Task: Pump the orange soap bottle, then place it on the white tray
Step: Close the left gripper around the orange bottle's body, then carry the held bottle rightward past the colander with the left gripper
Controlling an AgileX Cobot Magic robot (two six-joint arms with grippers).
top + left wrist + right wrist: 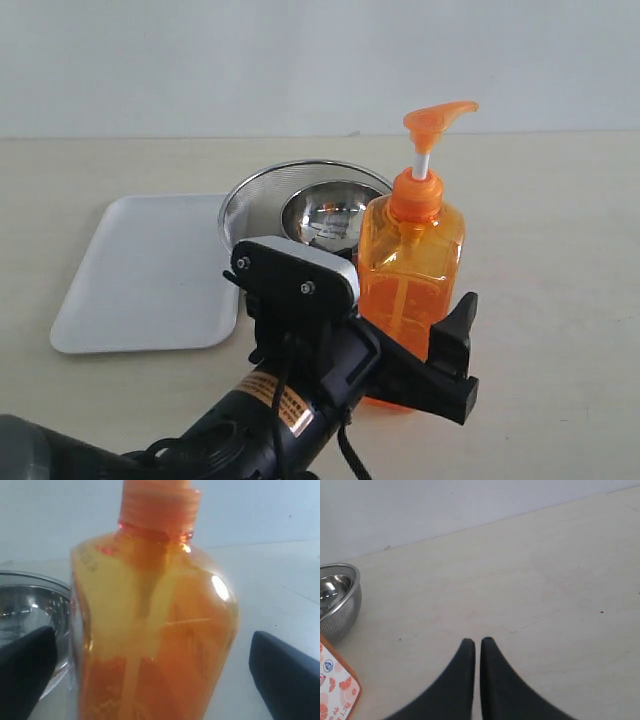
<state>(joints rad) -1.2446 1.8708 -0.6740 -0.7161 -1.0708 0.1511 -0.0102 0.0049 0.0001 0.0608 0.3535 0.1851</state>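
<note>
The orange soap bottle (410, 262) looks stiff but slippery — I think the left gripper (155, 675), wide open around its body, should clamp the flat sides low.

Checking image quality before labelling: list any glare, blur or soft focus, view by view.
Exterior view: bottle sharp, bright reflections in the bowl. Left wrist view: bottle blurred up close, glare spot on its shoulder. Right wrist view: even light, table sharp, jaws soft-edged.
</note>
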